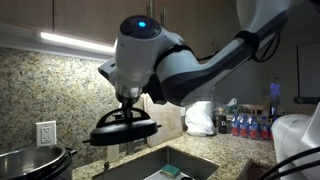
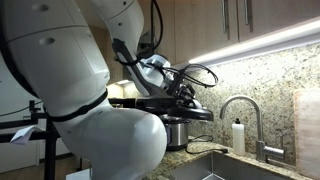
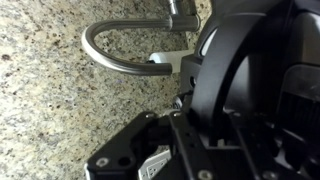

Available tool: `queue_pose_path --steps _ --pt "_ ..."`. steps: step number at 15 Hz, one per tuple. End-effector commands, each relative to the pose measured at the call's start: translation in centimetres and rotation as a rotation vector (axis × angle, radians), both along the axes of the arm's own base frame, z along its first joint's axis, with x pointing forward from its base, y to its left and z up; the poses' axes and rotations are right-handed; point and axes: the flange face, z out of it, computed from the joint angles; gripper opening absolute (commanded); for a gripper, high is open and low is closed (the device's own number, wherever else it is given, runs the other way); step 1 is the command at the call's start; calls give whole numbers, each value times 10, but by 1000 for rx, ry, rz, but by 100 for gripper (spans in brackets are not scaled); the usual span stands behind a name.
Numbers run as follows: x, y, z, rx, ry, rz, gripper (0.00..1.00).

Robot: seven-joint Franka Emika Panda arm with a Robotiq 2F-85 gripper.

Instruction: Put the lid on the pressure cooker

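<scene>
My gripper is shut on the raised handle of the round black lid and holds it level in the air. The pressure cooker, shiny with a dark rim, stands on the counter at the lower left, below and to the side of the lid. In an exterior view the lid hangs a little above the cooker, with the gripper on top. In the wrist view the lid fills the right side beyond the gripper. The cooker is out of that view.
A steel sink lies below the lid. A curved faucet and a soap bottle stand by the granite backsplash. A white bag and several bottles sit further along the counter. A wall socket is above the cooker.
</scene>
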Motion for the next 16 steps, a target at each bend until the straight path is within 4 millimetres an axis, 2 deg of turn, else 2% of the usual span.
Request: queue_pose_path --steps 1,7,11,16 --pt "-4 8 35 -7 -71 57 6" --pt "2 38 40 -52 -192 268 6" --pt "20 57 41 -8 -235 387 6" --pt "44 84 26 67 -198 514 6"
